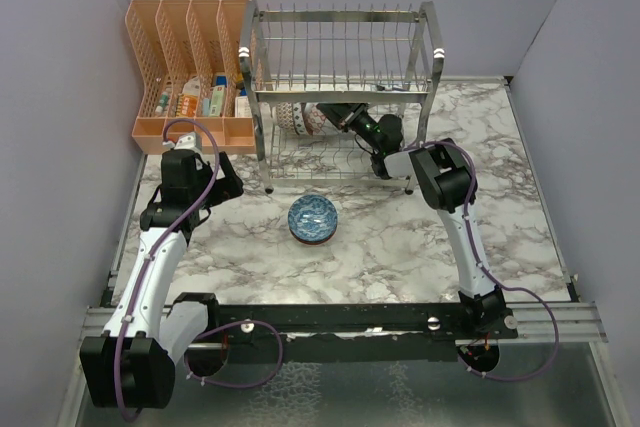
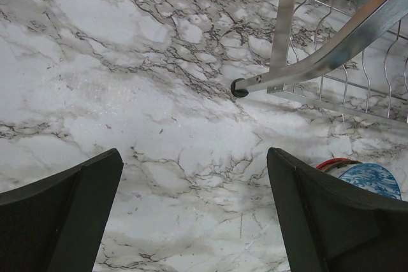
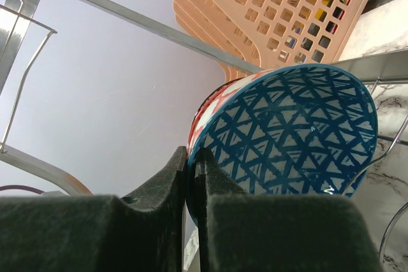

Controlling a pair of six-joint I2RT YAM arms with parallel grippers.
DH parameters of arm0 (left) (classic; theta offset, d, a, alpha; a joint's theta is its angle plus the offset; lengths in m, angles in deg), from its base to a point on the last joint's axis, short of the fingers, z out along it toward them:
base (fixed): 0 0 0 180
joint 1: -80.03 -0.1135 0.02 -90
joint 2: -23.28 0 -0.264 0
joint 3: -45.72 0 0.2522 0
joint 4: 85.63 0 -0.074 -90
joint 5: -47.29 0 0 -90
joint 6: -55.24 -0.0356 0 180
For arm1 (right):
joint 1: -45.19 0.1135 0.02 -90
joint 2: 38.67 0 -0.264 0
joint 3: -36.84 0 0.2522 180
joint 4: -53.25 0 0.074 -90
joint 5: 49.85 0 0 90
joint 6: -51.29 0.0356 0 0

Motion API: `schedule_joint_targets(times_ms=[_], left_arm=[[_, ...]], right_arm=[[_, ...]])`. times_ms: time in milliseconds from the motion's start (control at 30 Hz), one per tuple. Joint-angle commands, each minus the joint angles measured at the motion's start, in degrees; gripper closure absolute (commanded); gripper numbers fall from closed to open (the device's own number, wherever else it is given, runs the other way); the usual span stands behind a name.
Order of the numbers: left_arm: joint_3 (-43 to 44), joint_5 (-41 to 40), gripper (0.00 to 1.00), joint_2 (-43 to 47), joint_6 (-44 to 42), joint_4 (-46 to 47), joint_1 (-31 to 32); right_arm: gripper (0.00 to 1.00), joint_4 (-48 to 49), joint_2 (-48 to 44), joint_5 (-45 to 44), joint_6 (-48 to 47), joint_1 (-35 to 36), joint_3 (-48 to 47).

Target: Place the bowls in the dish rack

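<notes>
The chrome dish rack stands at the back middle of the table. My right gripper reaches into its lower tier. In the right wrist view it is shut on the rim of a bowl with blue triangles inside. That bowl stands tilted against a reddish bowl. Other bowls stand on edge in the lower tier's left part. A blue-patterned bowl sits on the table in front of the rack and also shows in the left wrist view. My left gripper is open and empty over bare marble, left of that bowl.
An orange mesh organiser with small packets stands left of the rack, and also shows in the right wrist view. The rack's front-left post foot rests on the marble just ahead of my left gripper. Grey walls close off the left, back and right sides.
</notes>
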Motion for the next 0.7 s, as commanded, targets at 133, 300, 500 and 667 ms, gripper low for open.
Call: schedule_joint_targets(times_ms=[133, 300, 500, 667], left_arm=[[1.3, 0.6, 0.01, -0.2, -0.8, 0.6, -0.6], [1.3, 0.7, 0.01, -0.3, -0.8, 0.5, -0.7], [1.3, 0.7, 0.01, -0.2, -0.9, 0.6, -0.8], [1.3, 0.7, 0.01, 0.0, -0.8, 0.5, -0.8]], right_arm=[[0.74, -3.7, -0.5, 1.9, -2.9, -2.0, -0.6], [0.63, -6.4, -0.7, 4.3, -4.8, -2.1, -3.0], [0.57, -4.6, -1.3, 5.5, -4.8, -2.0, -3.0], [0.56, -2.7, -2.5, 6.5, -4.7, -2.1, -2.4]])
